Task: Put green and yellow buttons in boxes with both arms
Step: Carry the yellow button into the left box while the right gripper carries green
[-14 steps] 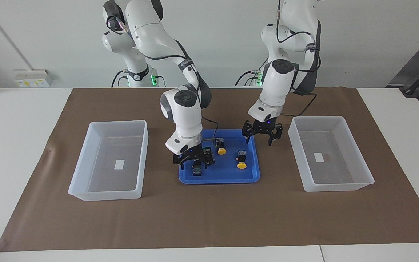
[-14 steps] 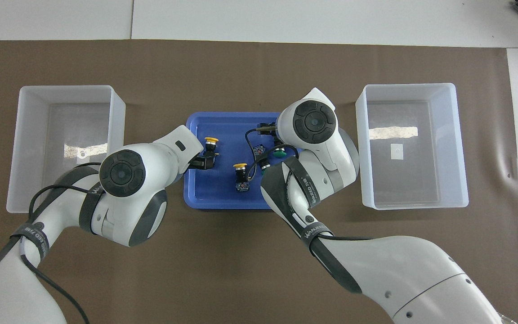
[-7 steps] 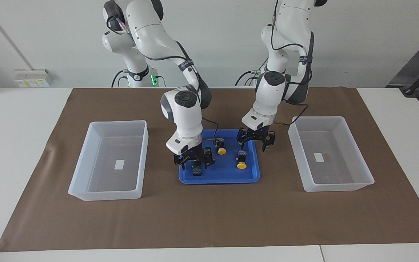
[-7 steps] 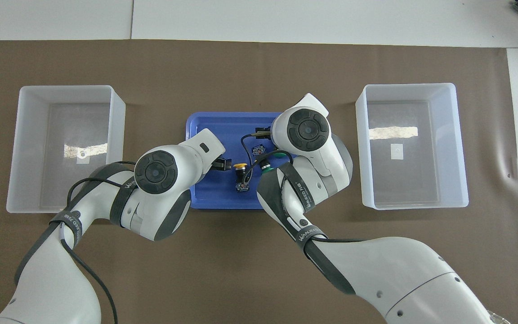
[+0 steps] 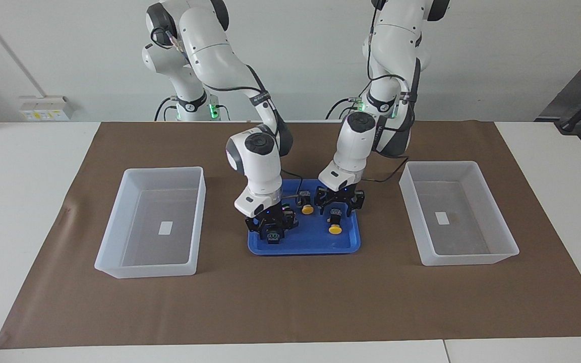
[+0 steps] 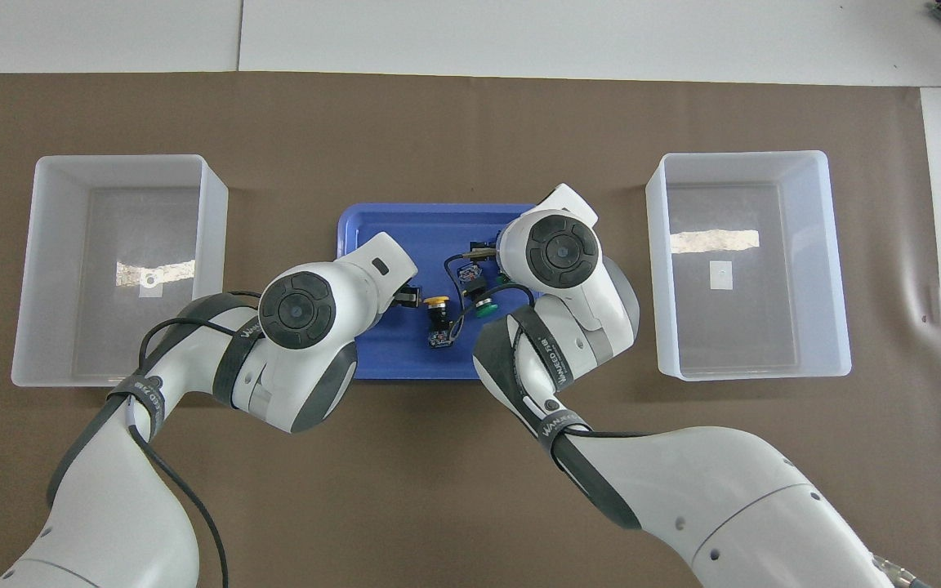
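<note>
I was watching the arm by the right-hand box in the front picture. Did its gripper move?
Yes. The left gripper came away from the box at its end and went down over the blue tray.

The scene is evenly and brightly lit from above, with soft shadows cast close around the blue tray (image 5: 304, 248) and white glare caught on the floors of the two boxes (image 6: 714, 240) beside it.

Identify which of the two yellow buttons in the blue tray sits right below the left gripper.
The yellow button farther from the robots, at the tray's left-arm end. The left gripper straddles its black body; the other yellow button sits beside the gripper, nearer the robots.
</note>
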Tool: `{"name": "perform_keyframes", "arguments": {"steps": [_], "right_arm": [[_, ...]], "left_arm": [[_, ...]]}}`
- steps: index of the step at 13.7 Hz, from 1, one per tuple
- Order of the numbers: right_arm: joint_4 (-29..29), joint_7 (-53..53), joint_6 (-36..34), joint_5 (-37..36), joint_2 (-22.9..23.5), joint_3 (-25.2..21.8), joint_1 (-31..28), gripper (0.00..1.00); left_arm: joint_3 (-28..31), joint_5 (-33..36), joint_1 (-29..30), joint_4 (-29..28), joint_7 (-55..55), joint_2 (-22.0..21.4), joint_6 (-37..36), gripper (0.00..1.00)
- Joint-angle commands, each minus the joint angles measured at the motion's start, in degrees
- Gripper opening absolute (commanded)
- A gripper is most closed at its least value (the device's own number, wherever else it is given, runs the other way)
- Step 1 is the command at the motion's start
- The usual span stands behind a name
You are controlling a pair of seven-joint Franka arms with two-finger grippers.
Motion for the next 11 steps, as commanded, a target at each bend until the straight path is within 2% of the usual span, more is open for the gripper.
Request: {"name": "perform_keyframes", "arguments": {"steps": [1, 3, 4, 8, 11], "right_arm": [[0.0, 1.6, -0.8, 0.3, -0.2, 0.2, -0.1, 0.0], [0.6, 2.0, -2.8, 0.5, -1.1, 0.2, -0.1, 0.0], [1.1, 1.8, -5.1, 0.8, -2.8, 0.2, -0.5, 0.0], [2.2, -0.6, -15.6, 4.9, -12.8, 0.1, -5.8, 0.0], [1.5, -9.5, -18.8, 4.9, -16.6, -0.1, -11.9, 0.0]], "left_arm": [[0.9, 0.9, -1.5, 0.5, -2.0, 1.0, 1.0, 0.5], [1.2, 0.9, -1.3, 0.6, -2.0, 0.9, 0.4, 0.07], [1.4, 1.0, -0.8, 1.0, -1.9, 0.5, 0.2, 0.0], [2.0, 1.1, 2.3, 0.9, -1.1, -6.4, -5.1, 0.0], [2.0, 1.1, 6.9, 1.0, 4.5, -11.0, -10.0, 0.0]]}}
